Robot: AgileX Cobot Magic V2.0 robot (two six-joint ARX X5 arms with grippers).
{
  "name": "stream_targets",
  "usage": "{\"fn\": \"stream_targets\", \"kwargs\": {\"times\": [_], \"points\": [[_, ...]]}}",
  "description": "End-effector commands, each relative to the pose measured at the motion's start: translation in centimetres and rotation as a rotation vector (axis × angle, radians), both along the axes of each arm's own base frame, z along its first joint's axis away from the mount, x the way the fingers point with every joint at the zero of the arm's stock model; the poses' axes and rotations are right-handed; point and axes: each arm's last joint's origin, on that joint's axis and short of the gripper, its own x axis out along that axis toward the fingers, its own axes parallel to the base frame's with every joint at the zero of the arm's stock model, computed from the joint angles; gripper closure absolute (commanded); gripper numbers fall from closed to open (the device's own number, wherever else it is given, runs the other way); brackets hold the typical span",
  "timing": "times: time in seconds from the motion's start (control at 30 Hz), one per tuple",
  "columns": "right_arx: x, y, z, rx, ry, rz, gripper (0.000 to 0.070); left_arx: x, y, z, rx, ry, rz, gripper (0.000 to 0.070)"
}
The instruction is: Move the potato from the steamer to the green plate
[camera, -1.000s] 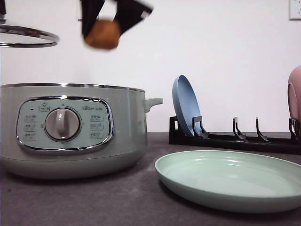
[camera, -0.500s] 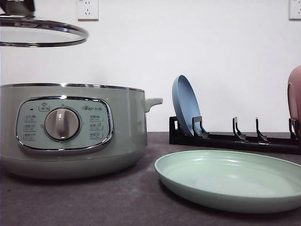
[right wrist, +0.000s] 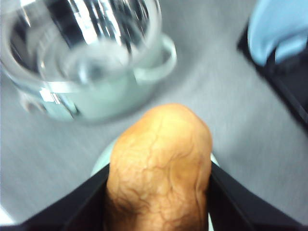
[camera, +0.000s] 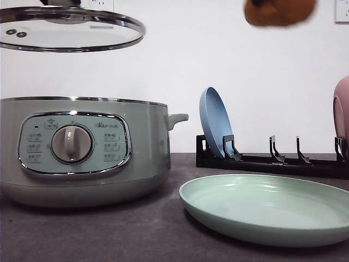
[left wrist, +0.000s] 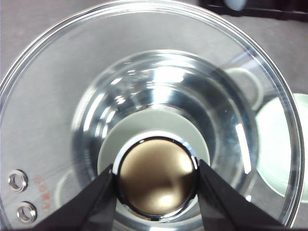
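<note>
Plenty of open air above the green plate, wide shallow rim, nothing lying in it. Potato up high at about 1 o'clock in the front view, well above the plate, clamped between the dark fingers of the right gripper, pads pressed on both sides. Steamer over at 9 o'clock, uncovered, side handle poking toward the plate but apart from it. Glass lid hanging above the pot around 11 o'clock, tilted a bit, its chrome knob pinched by the left gripper. Behind the plate at roughly 3 o'clock, a black dish rack with a blue plate standing on edge and a pink plate at the far right end. Dark grey matte tabletop, plain white wall behind, wall socket peeking in at the top right corner
</note>
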Motion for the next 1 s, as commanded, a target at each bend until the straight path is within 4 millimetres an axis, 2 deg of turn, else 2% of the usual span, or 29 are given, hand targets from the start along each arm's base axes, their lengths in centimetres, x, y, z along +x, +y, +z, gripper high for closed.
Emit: {"fn": "stream_targets", "kwargs": {"times": [0.0, 0.23, 0.53, 0.87, 0.97], "points": [[0.0, 0.1, -1.0, 0.016, 0.015, -0.004, 0.0511, -0.3, -0.3, 1.3, -0.026, -0.071, -0.021, 0.0699], [0.5, 0.4, -6.5, 0.054, 0.077, -0.021, 0.0511, -0.7, -1.2, 1.3, -0.029, -0.069, -0.054, 0.0699], [1.9, 1.2, -12.5, 0.051, 0.145, -0.072, 0.0510, -0.8, -1.5, 1.3, -0.029, -0.070, -0.067, 0.0699], [4.0, 2.7, -16.5, -0.001, 0.230, -0.091, 0.0491, -0.8, -1.5, 1.3, -0.029, -0.069, -0.067, 0.0699], [4.3, 2.9, -17.3, -0.023, 0.258, -0.094, 0.0458, -0.8, -1.5, 1.3, -0.029, -0.069, -0.067, 0.0699]]}}
